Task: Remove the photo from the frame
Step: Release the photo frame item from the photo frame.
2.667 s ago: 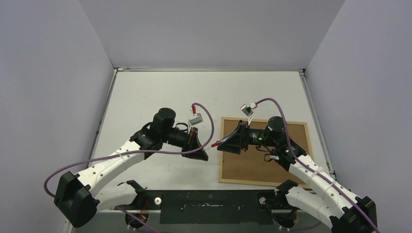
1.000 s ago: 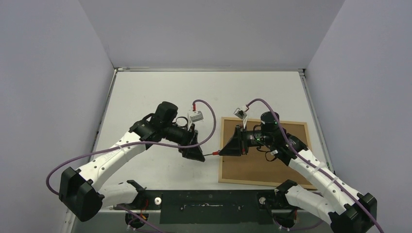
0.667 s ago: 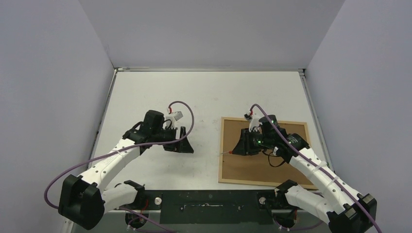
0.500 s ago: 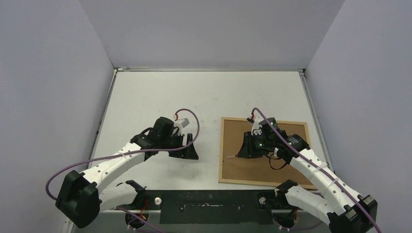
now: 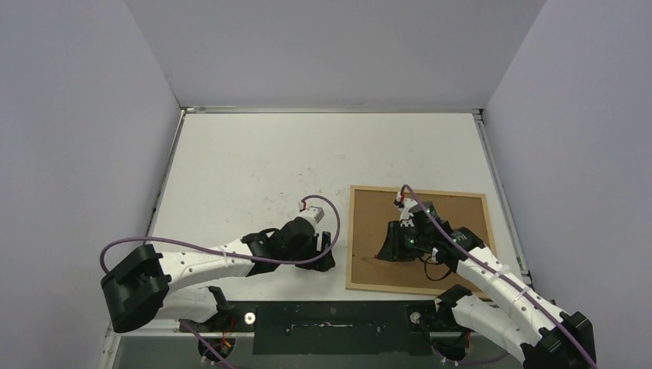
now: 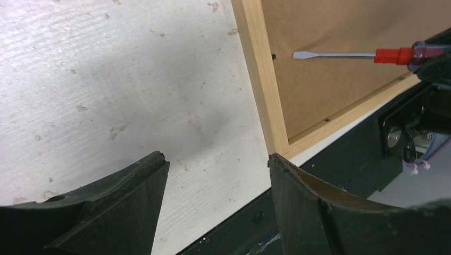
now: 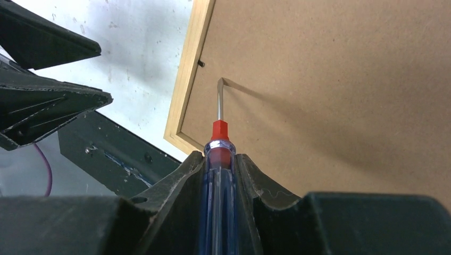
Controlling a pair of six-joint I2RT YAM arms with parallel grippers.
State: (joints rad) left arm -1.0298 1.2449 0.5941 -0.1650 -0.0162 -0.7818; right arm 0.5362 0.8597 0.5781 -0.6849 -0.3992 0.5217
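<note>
You have the frame (image 5: 350,231) lying face down on the bench (image 5: 254,169), right of centre by the front edge. It is thin pale wooden moulding around a brown backing panel (image 5: 454,223). Your right pincer (image 7: 219,156) pinches a screwdriver (image 7: 219,133) with a blue handle and red collar, its flat tip over the panel near the left rail. Your left pincer (image 6: 215,162) is spread, just beside the frame's near left corner.

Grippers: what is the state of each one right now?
Left gripper: open, holding nothing.
Right gripper: closed on the screwdriver.
</note>
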